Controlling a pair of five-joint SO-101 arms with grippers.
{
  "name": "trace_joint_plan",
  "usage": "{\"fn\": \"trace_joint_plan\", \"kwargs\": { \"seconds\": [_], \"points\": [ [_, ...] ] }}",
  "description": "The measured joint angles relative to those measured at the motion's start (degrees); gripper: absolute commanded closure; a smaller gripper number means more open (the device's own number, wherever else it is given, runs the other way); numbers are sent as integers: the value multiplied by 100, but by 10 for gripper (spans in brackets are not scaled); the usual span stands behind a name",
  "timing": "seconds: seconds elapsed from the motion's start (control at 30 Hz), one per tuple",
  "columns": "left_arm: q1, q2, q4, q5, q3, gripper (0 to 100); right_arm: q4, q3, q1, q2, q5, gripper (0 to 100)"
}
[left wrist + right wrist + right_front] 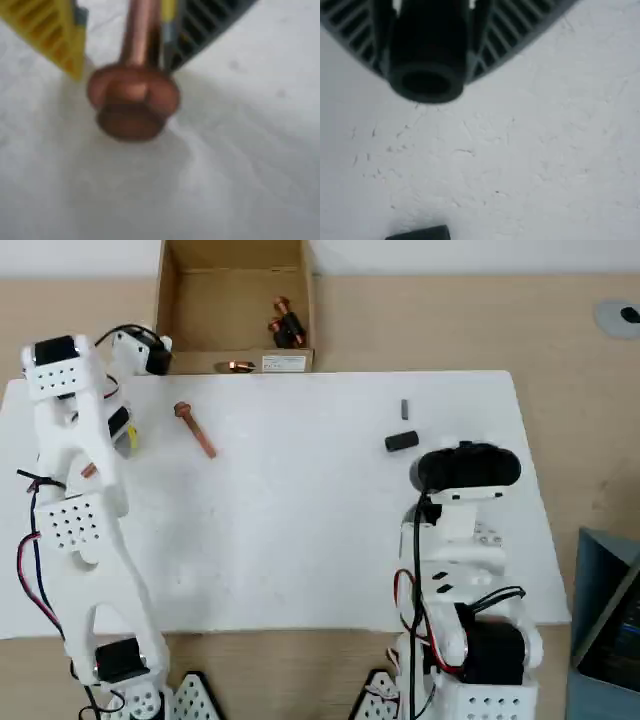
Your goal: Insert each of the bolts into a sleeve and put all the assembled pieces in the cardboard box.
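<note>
I read this as the grasping step: my left claw (pixel 124 65) is open around a copper bolt (pixel 132 100), and my right claw (pixel 427 67) is clamped on a black sleeve (pixel 426 60). The bolt runs lengthwise between the left fingers, its head jutting past their tips toward the white mat (pixel 240 150) and its shank end pointing back into the claw. The sleeve lies along the right fingers, open bore outward. Next I'd need both axes lined up, probably after gripping the bolt.

right gripper (pixel 427 60): clamped on sleeve, ribbed dark fingers (pixel 520 30) on either side
sleeve (pixel 426 82): black, open end facing camera
second sleeve (pixel 420 233): black, lying on sheet, cut off by frame edge
white sheet (pixel 535 150): scuffed, small marks mid-frame
</note>
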Motion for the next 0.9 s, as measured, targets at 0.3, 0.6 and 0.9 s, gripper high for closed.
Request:
{"fn": "trace_joint_plan", "kwargs": {
  "seconds": [0.3, 0.6, 0.9],
  "points": [
    [18, 369, 79, 132, -466, 991, 0, 0, 0, 0, 0, 989],
    [149, 431, 149, 580, -607, 997, 0, 0, 0, 0, 0, 989],
    [149, -519, 132, 1292, -695, 997, 62, -220, 0, 0, 0, 989]
  ]
}}
